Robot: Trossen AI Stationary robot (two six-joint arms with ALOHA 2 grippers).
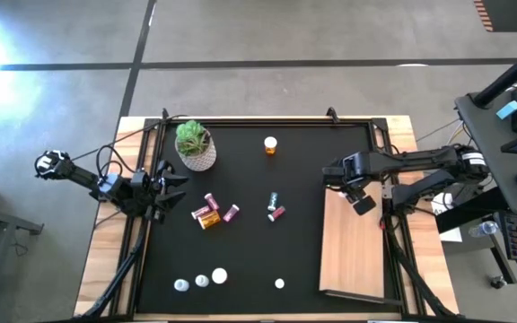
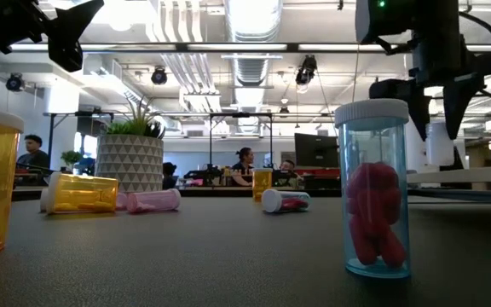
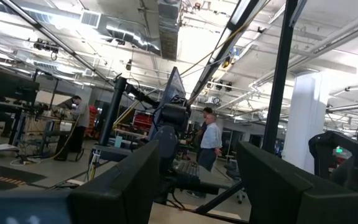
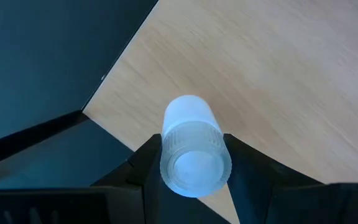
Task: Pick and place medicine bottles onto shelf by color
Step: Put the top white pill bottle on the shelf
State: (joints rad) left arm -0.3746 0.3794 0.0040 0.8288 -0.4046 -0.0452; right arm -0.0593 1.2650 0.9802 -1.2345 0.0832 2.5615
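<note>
Over the far corner of the shelf (image 4: pixel 278 68) we hold a white bottle (image 4: pixel 193 149) in our right gripper (image 4: pixel 188 171), fingers pressed against its sides, cap end toward the camera. We judge this to be the placing step: the bottle is carried, not yet set down, and the board beneath it is bare. Next, we need to lower it until its base meets the wood, keep it upright, then ease the fingers apart, leaving room for other bottles of the same colour.

From above, our right arm reaches in from the table's right side, wrist bent down at the shelf's far end (image 1: pixel 353 235). Our left gripper (image 1: pixel 162 190) waits at the mat's left edge, fingers apart and empty, near the plant (image 1: pixel 194 144). Other bottles (image 1: pixel 209 213) lie mid-mat, with more (image 1: pixel 201 281) along the near edge.
</note>
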